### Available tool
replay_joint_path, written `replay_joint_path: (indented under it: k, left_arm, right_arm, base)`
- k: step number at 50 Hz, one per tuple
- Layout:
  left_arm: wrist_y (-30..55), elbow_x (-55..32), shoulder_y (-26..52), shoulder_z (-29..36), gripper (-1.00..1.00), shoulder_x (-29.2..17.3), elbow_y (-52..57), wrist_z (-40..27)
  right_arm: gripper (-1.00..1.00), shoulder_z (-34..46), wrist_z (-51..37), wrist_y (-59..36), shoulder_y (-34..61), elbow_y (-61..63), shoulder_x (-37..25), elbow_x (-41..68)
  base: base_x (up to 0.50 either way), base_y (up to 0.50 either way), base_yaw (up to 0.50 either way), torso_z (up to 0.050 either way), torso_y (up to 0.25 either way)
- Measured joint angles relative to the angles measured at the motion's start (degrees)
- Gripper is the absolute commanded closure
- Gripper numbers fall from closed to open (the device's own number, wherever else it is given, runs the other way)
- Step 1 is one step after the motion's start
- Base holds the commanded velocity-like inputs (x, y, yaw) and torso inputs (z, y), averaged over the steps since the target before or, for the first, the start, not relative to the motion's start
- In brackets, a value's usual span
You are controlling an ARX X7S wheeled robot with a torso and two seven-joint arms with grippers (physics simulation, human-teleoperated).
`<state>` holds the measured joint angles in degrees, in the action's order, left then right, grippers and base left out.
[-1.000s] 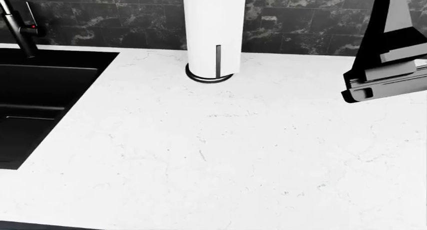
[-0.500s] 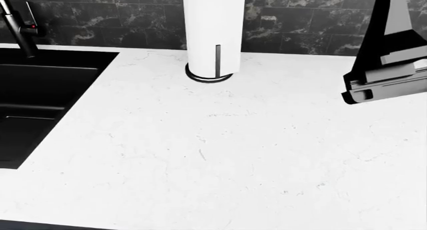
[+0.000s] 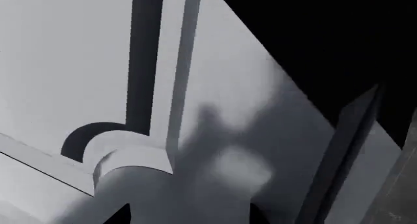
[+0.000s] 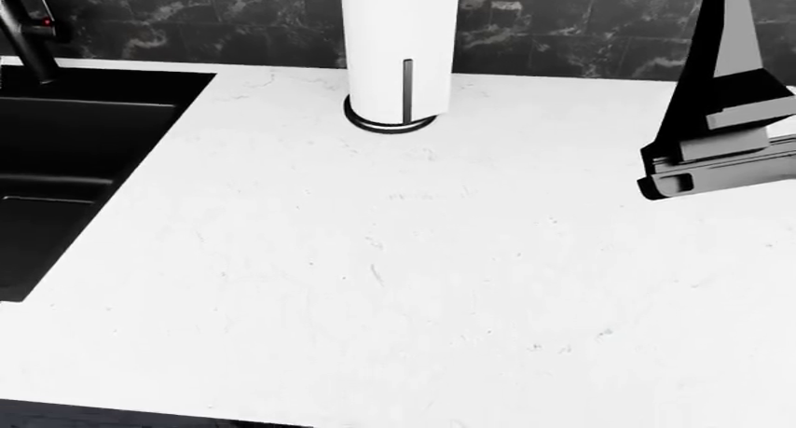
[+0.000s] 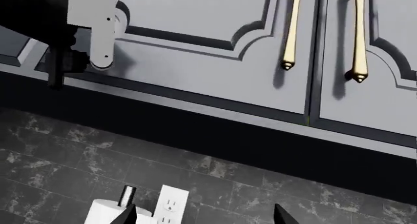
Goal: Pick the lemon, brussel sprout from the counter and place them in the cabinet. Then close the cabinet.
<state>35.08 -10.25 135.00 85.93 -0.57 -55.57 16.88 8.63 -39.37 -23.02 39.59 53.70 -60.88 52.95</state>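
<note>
Two cabinet doors (image 5: pixel 260 63) fill your right wrist view, each with a brass handle (image 5: pixel 291 31) near the seam between them; below them runs dark marbled wall tile with a white outlet (image 5: pixel 171 204) and the top of a paper towel roll (image 5: pixel 107 212). No writing or label can be read anywhere. From the head view you see the counter (image 4: pixel 411 260), a black sink (image 4: pixel 62 176) at its left and the paper towel roll (image 4: pixel 398 46) at the back. Neither the lemon nor the brussel sprout shows in any view. Your right arm (image 4: pixel 728 111) hangs dark at the right; I cannot tell how wide either end effector stands. Your left wrist view shows only grey cabinet panelling (image 3: pixel 78 63), close up.
</note>
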Motion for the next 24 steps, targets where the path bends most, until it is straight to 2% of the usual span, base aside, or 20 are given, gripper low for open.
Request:
replay_joint_path:
  k: [5,11,19,24]
  left_arm:
    - [8.58,11.44,-0.03,1.21,-1.00,0.57,7.81,0.39]
    - [5.21,9.17,0.00,0.46,-1.00,0.57,5.11,0.04]
    - [2.61,-13.12,-0.53,-1.24,-1.00,0.52,-4.92,4.66]
    - [1.68,-22.29,-0.67,-1.85,-1.00,0.52,-8.78,7.10]
  right_arm:
    - [-1.00,0.19,0.00,0.27,-0.11,-0.25,-0.05,-0.05]
    - [-1.00,-0.01,-0.10,0.60,-0.37,-0.25,-0.29,0.03]
    - [-1.00,-1.04,-0.32,1.18,-1.19,0.24,-0.89,0.16]
    - [-1.00,-1.81,-0.46,1.67,-1.88,0.49,-1.40,0.25]
  base:
    - [0.00,0.00,0.00,0.000,-0.205]
    - [0.00,0.00,0.00,0.000,0.004]
    - [0.00,0.00,0.00,-0.005,0.246]
    - [0.00,0.00,0.00,-0.005,0.250]
